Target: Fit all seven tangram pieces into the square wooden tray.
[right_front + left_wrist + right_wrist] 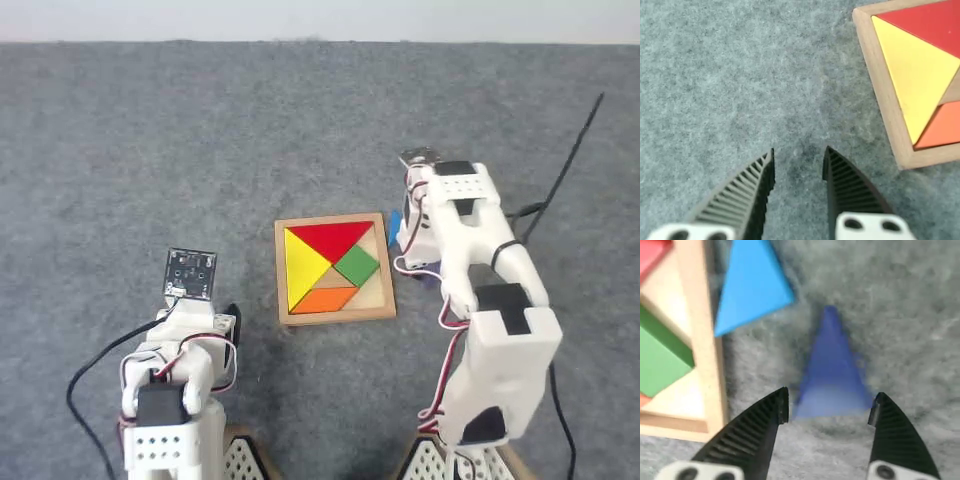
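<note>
Pickup of the dark blue triangle is the step in hand, as I read it: my right claw hangs low with its fingers spread, one on each side of that triangle's wide end, nothing gripped. The triangle lies flat on the table just beside the tray, outside its right rim. The light blue triangle is next to it, on the table beside the tray's rim, so not seated. In the tray I count four pieces: red triangle along the far side, yellow triangle at left, green square right of middle, orange piece at the near edge. Bare wood shows along the right side and in a small gap in the middle. That makes six pieces; I can't spot a seventh. My guess is a bit over half done. Next I'd need to close on the dark blue triangle, lift it over the rim and turn it to match the open wood; it's thin and flat, so the fingertips must go right down to the cover. My left claw is also spread and holds nothing, low over bare cover just left of the tray's near corner. The table has a grey felt-like cover, a pale wall runs behind it, and black cables trail off both arms.
</note>
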`<state>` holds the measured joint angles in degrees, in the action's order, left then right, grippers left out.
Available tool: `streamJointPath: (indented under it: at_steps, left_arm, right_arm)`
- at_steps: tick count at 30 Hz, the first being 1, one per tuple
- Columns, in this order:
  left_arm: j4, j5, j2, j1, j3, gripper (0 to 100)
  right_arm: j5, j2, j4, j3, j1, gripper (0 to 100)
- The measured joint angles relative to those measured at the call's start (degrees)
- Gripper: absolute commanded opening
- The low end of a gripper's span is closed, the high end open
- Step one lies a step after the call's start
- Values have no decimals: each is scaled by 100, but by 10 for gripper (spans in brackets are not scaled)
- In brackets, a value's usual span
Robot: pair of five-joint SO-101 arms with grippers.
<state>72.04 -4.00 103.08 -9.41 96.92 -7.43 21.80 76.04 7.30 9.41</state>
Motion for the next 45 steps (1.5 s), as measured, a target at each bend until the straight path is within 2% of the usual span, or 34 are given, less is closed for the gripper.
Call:
streamJointPath:
  at_steps: [7, 18, 36, 45]
  left_arm:
    - [0, 0, 0, 0, 0, 153]
    - [0, 0, 0, 0, 0, 153]
    - [0, 0, 0, 0, 0, 153]
    - [0, 0, 0, 0, 0, 153]
  right_arm:
    - [352, 0, -290, 0, 18, 167]
    - [431, 0, -343, 0, 44, 299]
    - [185, 193, -826, 0, 44, 299]
    - [185, 334, -826, -114, -18, 185]
